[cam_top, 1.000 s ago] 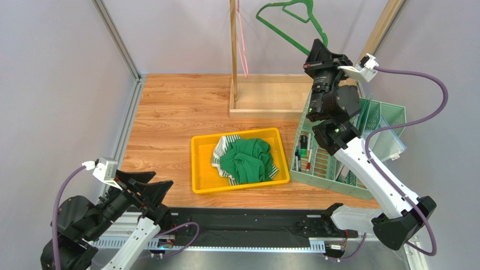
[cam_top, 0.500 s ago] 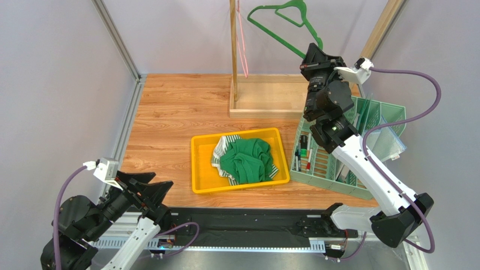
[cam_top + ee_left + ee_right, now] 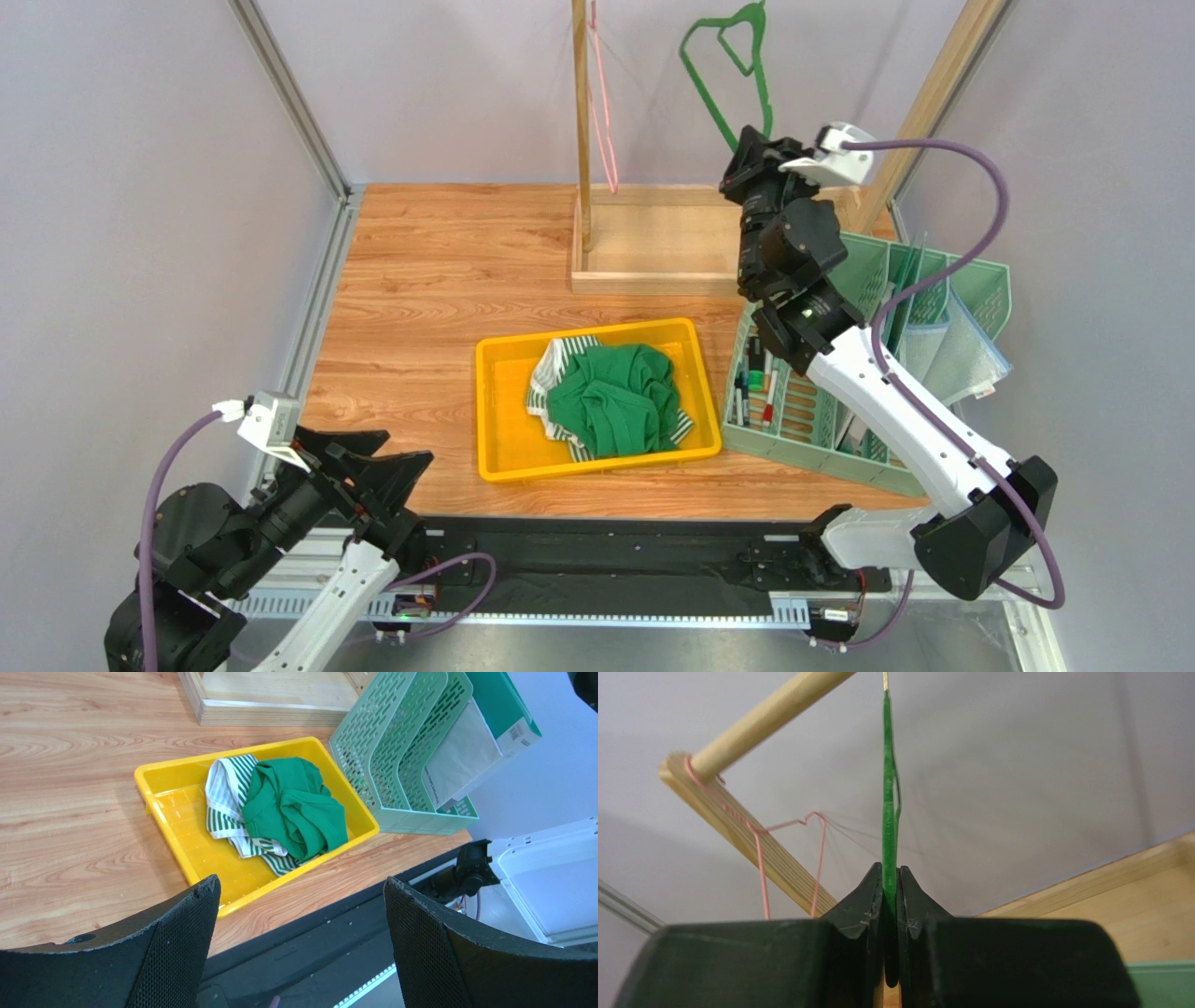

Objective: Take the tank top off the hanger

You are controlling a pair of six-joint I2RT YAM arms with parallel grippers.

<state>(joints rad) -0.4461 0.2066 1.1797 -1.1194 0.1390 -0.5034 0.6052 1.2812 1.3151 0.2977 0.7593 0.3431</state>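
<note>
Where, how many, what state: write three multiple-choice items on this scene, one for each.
1. Where is the tank top? A on the floor; B in the yellow tray; C on a wall hook.
2. How many hangers show? A one; B two; C three.
3. The right gripper is: A wide open; B shut on nothing; C shut on the green hanger.
B: it lies crumpled in the tray. B: the green hanger plus a pink hanger. C: it pinches the hanger's edge.

right wrist view | right gripper (image 3: 890, 882) pinched tight on green hanger (image 3: 889, 777), seen edge-on, rising straight up | pink hanger (image 3: 759, 875) hooked over wooden rod (image 3: 766, 714), left | grey wall behind
</note>
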